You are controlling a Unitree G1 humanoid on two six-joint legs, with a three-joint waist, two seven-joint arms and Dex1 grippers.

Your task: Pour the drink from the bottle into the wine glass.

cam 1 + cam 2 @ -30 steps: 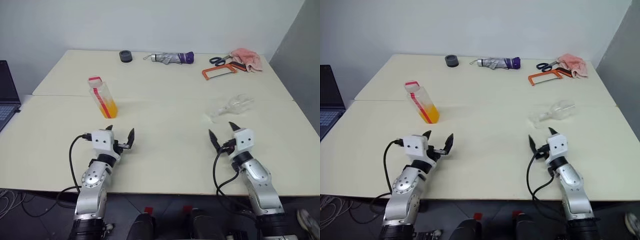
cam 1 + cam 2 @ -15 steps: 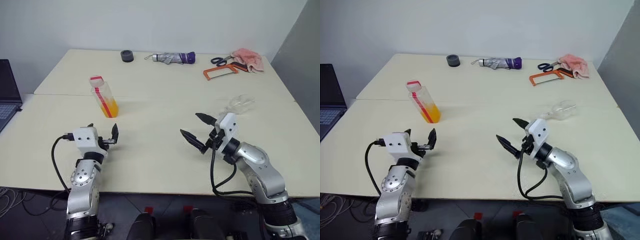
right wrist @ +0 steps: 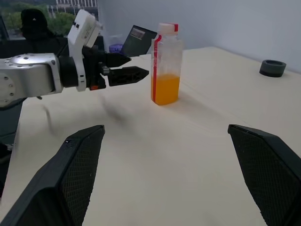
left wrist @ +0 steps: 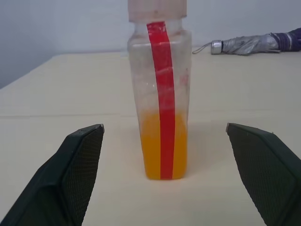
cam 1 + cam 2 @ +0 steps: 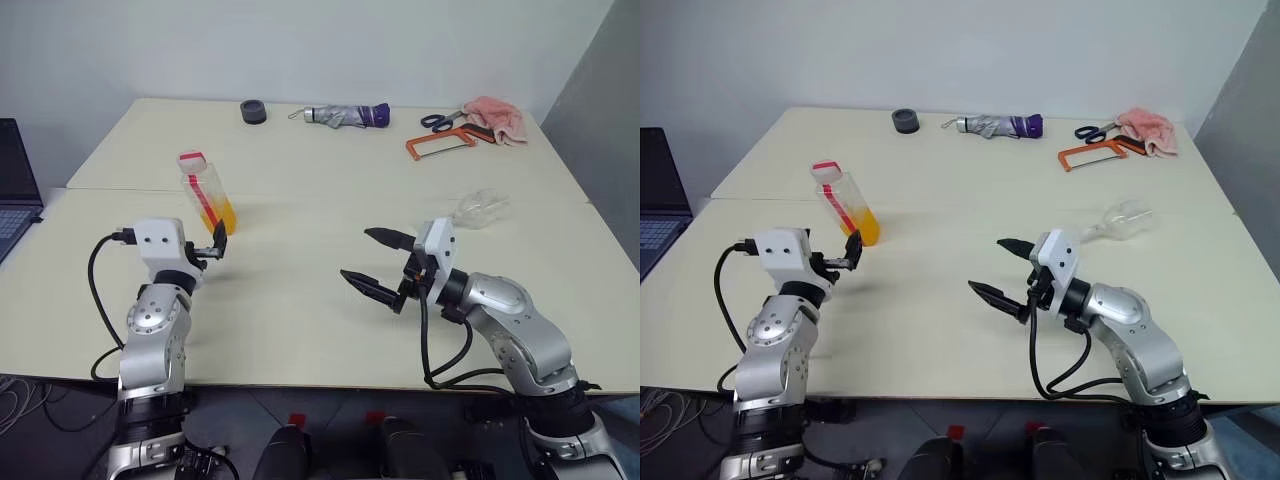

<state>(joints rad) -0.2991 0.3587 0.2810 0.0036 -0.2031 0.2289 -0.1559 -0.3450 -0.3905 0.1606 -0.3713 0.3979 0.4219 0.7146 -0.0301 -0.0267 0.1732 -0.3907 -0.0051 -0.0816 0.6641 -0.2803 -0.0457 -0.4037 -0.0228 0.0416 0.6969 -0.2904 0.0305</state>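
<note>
The bottle (image 5: 207,192) stands upright on the left half of the table, with a pink-red cap, a red strip and the orange drink (image 4: 162,145) filling its lower part. My left gripper (image 5: 207,247) hovers open just in front of it, pointing at it; the bottle sits between the two fingers (image 4: 81,162) in the left wrist view, still some way ahead. The wine glass (image 5: 478,208) lies on its side at the right. My right gripper (image 5: 357,254) is open and raised mid-table, pointing left, away from the glass. Its wrist view shows the bottle (image 3: 166,63) and the left gripper (image 3: 126,67).
Along the far edge lie a black tape roll (image 5: 252,111), a folded umbrella (image 5: 345,116), scissors (image 5: 437,121), an orange hacksaw (image 5: 438,146) and a pink cloth (image 5: 492,115). A laptop (image 5: 14,190) stands off the table's left side. A seam (image 5: 330,195) joins two tabletops.
My left gripper has risen and moved up-left toward the bottle. My right gripper has lifted and swung round from pointing ahead to pointing left. Both stayed open.
</note>
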